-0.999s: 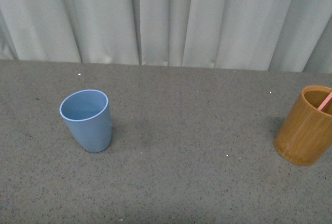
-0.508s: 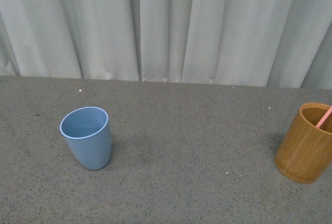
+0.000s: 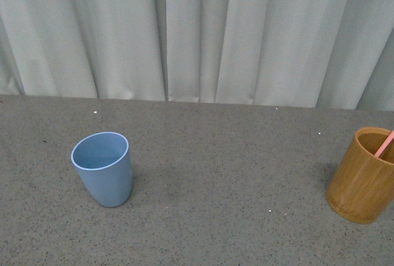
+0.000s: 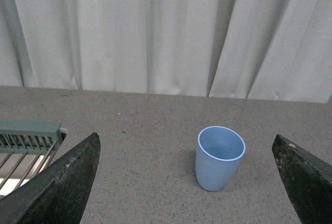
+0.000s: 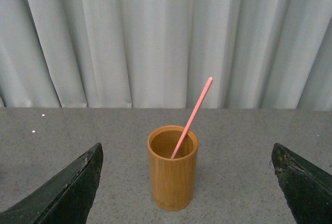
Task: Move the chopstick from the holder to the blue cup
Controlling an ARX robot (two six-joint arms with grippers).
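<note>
The light-blue cup (image 3: 103,167) stands upright and empty on the grey table's left side. The orange-brown holder (image 3: 363,175) stands at the far right edge of the front view with a salmon-pink chopstick (image 3: 385,144) leaning out of it. Neither arm shows in the front view. In the left wrist view the blue cup (image 4: 220,157) stands some way ahead of my open left gripper (image 4: 189,182), nothing between its fingers. In the right wrist view the holder (image 5: 172,167) with the leaning chopstick (image 5: 193,115) stands ahead of my open right gripper (image 5: 188,185), apart from both fingers.
A pale pleated curtain (image 3: 197,32) hangs behind the table's far edge. A green slatted rack (image 4: 26,140) sits at the side of the left wrist view. Grey speckled tabletop (image 3: 234,180) lies between cup and holder.
In the front view the cup, holder and table edge have slid downward in the picture, with more curtain showing above. The objects keep their places relative to each other.
</note>
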